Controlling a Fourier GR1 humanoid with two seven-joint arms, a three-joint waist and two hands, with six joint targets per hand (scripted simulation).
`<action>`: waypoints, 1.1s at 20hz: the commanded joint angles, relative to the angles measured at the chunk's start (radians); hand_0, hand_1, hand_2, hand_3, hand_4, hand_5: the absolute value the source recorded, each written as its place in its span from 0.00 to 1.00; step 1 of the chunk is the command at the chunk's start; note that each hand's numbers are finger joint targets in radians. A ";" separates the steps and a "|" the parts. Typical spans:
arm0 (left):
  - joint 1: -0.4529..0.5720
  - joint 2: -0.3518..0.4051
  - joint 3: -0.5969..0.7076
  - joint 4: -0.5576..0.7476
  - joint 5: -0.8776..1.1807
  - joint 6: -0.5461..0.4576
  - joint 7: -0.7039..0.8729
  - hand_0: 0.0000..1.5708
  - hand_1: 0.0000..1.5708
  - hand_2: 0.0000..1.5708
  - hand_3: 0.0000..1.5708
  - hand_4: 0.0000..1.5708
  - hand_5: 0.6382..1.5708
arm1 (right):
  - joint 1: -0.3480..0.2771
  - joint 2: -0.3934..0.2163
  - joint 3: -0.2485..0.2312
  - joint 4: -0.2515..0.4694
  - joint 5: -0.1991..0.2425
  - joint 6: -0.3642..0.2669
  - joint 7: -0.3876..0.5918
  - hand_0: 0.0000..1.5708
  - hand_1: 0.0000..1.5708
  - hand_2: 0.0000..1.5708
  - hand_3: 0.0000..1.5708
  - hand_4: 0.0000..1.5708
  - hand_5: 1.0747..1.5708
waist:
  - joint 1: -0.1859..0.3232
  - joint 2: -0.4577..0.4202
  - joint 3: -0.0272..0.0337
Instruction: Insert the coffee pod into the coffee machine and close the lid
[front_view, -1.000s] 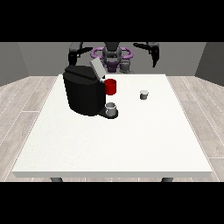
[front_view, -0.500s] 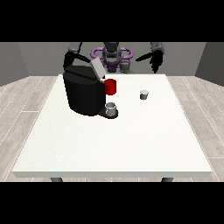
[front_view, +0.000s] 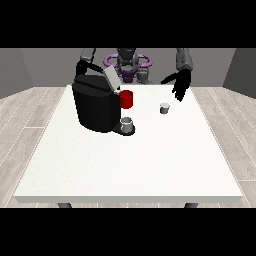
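1. Since half a second ago, the hand at the view's right (front_view: 180, 85) has come forward and lower over the table's far edge, and now hangs above the far right part of the white table (front_view: 130, 165), beyond and to the right of the coffee pod (front_view: 164, 108).
2. Its fingers are spread and relaxed, pointing downward, and they hold nothing.
3. Over the same time, the coffee pod has stayed where it was: a small pale cup standing upright on the table, right of the coffee machine (front_view: 97, 104) and apart from it.
4. Most of the hand at the view's left is hidden behind the coffee machine; only the grey forearm (front_view: 87, 55), the back of the hand and its outstretched thumb show above the machine's top, so I cannot tell how its other fingers lie.
5. On the machine, the lid (front_view: 112, 77) stands tilted up and open, a pale flap rising from the black body.
6. At the machine's front there is a red part (front_view: 126, 99), and below it a small grey cup (front_view: 127, 124) stands on the black base.
7. Behind the machine and the raised lid, the robot's torso (front_view: 127, 62) is partly covered.
8. No brand, label or writing can be read on the machine, the pod or the robot.
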 joint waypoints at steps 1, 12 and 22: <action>-0.072 0.019 -0.009 0.092 -0.063 -0.004 0.010 0.00 0.00 0.00 0.00 0.00 1.00 | -0.008 0.001 0.011 0.049 0.028 -0.004 -0.042 0.00 0.00 0.00 0.00 0.00 1.00 | -0.009 0.041 0.0003; -0.196 -0.016 -0.038 0.324 -0.234 0.112 -0.101 0.17 0.17 0.37 0.16 0.00 1.00 | -0.142 -0.019 -0.049 0.100 -0.008 0.023 0.063 0.00 0.00 0.00 0.00 0.00 1.00 | 0.001 0.079 -0.0002; -0.300 -0.031 -0.129 0.372 -0.419 0.189 -0.064 0.60 0.60 0.66 0.55 0.27 1.00 | -0.172 0.015 -0.041 0.231 -0.004 0.009 -0.007 0.00 0.00 0.00 0.00 0.00 1.00 | 0.003 0.086 0.0007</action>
